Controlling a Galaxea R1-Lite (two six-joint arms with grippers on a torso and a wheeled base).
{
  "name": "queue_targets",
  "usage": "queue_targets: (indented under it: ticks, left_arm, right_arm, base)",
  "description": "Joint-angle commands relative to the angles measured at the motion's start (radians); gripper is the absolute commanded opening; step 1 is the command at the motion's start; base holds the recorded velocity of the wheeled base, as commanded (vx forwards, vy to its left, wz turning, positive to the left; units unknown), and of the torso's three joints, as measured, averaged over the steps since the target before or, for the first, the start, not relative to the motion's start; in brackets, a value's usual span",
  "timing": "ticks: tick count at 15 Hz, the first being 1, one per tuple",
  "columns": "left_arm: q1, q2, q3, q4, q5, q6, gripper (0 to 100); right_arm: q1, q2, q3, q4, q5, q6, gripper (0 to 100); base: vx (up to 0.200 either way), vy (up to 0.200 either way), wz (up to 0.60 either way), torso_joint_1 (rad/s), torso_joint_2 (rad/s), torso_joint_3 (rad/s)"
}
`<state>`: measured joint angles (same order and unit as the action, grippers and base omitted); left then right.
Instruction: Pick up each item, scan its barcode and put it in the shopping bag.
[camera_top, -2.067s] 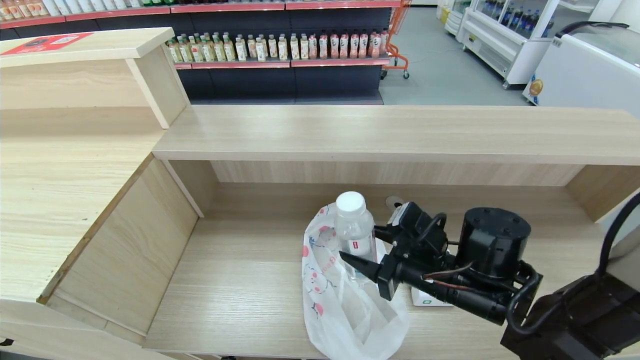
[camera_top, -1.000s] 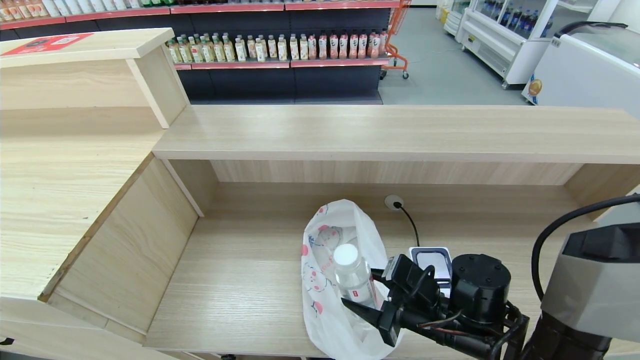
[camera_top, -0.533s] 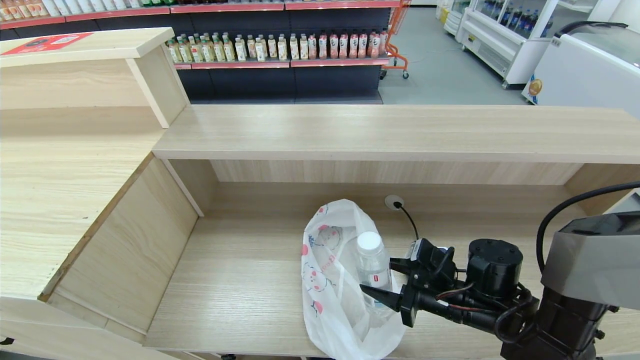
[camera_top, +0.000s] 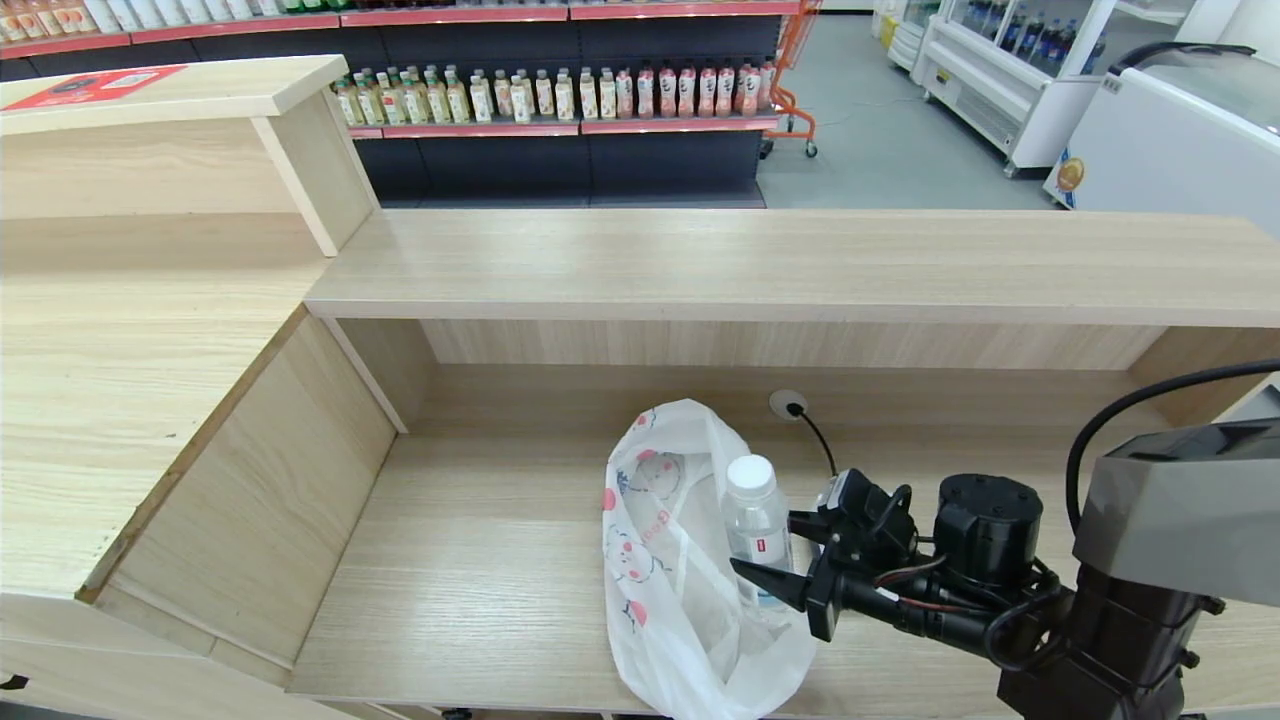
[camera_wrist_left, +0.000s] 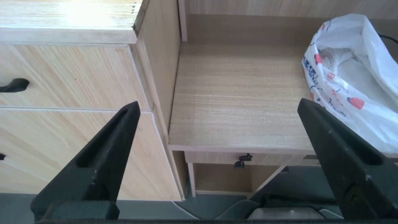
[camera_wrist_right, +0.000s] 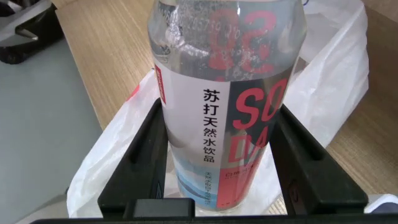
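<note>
**Bottle in the bag's mouth, release to come**

The left hand (camera_wrist_left: 217, 106) is raised well above the desk (camera_top: 480, 560), well left of the bag, its fingers spread wide and holding nothing. The shopping bag (camera_top: 640, 540) lies slumped on the desk with its mouth gaping. The bottle (camera_top: 757, 520) stands in the right side of that opening. The right hand (camera_top: 768, 545) reaches in from the right and is clamped on the bottle's lower body, one finger on each side of the label.

The step in hand looks like the drop into the bag. It would go best by lowering the bottle until its base is supported, then parting the fingers gently. The hand should then draw back to the right without snagging the thin plastic, since a tall, narrow bottle may tip.

The bottle's long axis runs near vertical, white cap up and base down inside the bag.
</note>
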<state>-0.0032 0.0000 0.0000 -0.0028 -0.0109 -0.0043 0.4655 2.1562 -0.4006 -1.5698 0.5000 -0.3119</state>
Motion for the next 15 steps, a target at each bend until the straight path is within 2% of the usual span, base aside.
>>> queue_targets:
  ticks: [1, 5, 10, 15]
  left_arm:
    - [0.000, 0.000, 0.000, 0.000, 0.000, 0.000, 100]
    - [0.000, 0.000, 0.000, 0.000, 0.000, 0.000, 100]
    - [0.000, 0.002, 0.000, 0.000, 0.000, 0.000, 100]
    - [0.000, 0.002, 0.000, 0.000, 0.000, 0.000, 100]
  right_arm:
    - [-0.011, 0.019, -0.017, -0.001, 0.000, 0.016, 0]
    - [-0.019, 0.059, -0.061, -0.001, 0.000, 0.119, 0]
    - [-0.007, 0.129, -0.159, -0.001, 0.002, 0.136, 0]
    - [0.007, 0.156, -0.175, -0.001, 0.002, 0.237, 0]
  base:
    - [0.000, 0.000, 0.00, 0.000, 0.00, 0.000]
    - [0.000, 0.000, 0.00, 0.000, 0.00, 0.000]
    - [0.000, 0.000, 0.00, 0.000, 0.00, 0.000]
    - [0.000, 0.000, 0.00, 0.000, 0.00, 0.000]
